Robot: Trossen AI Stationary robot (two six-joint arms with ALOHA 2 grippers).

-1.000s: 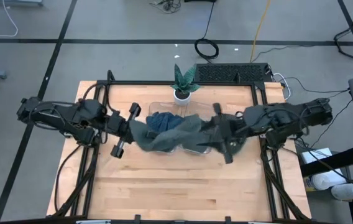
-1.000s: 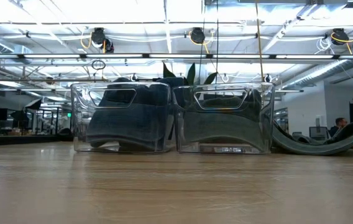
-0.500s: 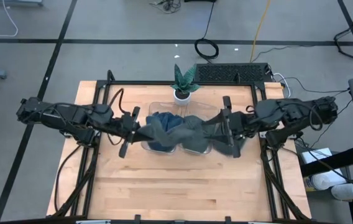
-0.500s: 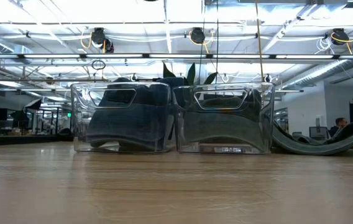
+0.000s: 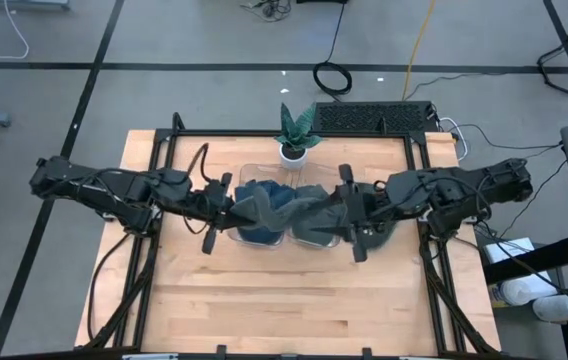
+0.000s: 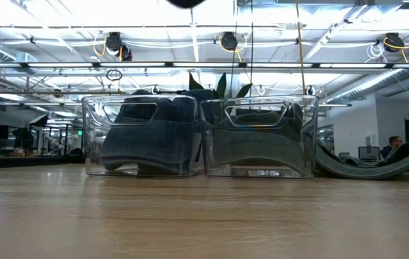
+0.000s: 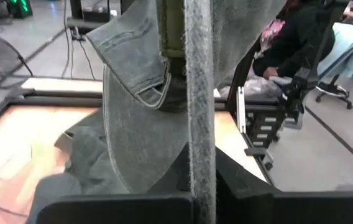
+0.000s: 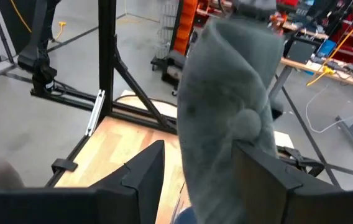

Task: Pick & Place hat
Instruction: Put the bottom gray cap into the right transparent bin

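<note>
A grey cloth hat (image 5: 282, 212) is strung between my two grippers above two clear bins, the left bin (image 6: 143, 137) and the right bin (image 6: 258, 137), which stand side by side on the table. My left gripper (image 5: 222, 212) is shut on the hat's left end and my right gripper (image 5: 342, 212) is part open at its right end. A blue cloth (image 5: 259, 192) lies in the left bin under the hat. In the low view, dark cloth shows inside both bins and a dark shape (image 6: 184, 3) cuts the top edge. My left gripper (image 7: 200, 208) pinches a thin edge of the hat (image 7: 200, 130) between its two fingers, coming level from the table's left. The rest of the hat hangs slack beyond the fingers, clear of the table. My right gripper (image 8: 207, 183) has its two fingers apart at a bunched, rolled part of the hat (image 8: 226, 124), coming level from the table's right. The hat is lifted clear and stands up past the fingers in folds.
A small potted plant (image 5: 294, 135) stands just behind the bins at the table's far edge. A black frame (image 5: 164, 160) runs along the table's sides. Bare wood (image 5: 284, 300) lies between the bins and the near edge. A seated person (image 7: 301, 37) is beyond the table.
My left gripper has moved toward the table's right, and my right gripper has ended nearer the left one. The hat, spread wide between them a second ago, is now bunched up and slack over the bins. The left gripper has stayed shut on it, and the right one has stayed part open.
</note>
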